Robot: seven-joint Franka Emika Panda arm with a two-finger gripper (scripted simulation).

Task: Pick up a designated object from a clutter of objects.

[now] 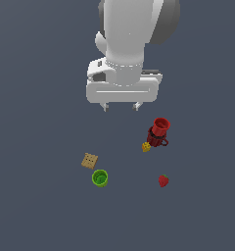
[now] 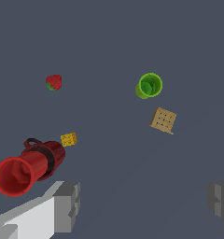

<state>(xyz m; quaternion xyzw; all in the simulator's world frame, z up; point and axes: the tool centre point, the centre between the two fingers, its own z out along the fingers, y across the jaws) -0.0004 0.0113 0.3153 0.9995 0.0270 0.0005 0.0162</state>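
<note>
The tan cracker (image 1: 89, 160) (image 2: 163, 120) lies flat on the dark floor, its grid of dots showing, just above the green cup (image 1: 100, 178) (image 2: 149, 86) in the exterior view. My gripper (image 1: 121, 106) (image 2: 142, 205) hangs high over the floor, open, with nothing between its fingers (image 2: 67, 205). It is well apart from the cracker, up and toward the exterior view's right of it. The rest of the clutter lies further to the exterior view's right: a red mug (image 1: 159, 131) (image 2: 29, 167), a tiny yellow block (image 1: 146, 146) (image 2: 69, 139) and a red strawberry (image 1: 163, 181) (image 2: 53, 82).
The red mug stands upright, with the yellow block right beside it. The floor (image 1: 41, 206) is a plain dark grey plane with no visible edges.
</note>
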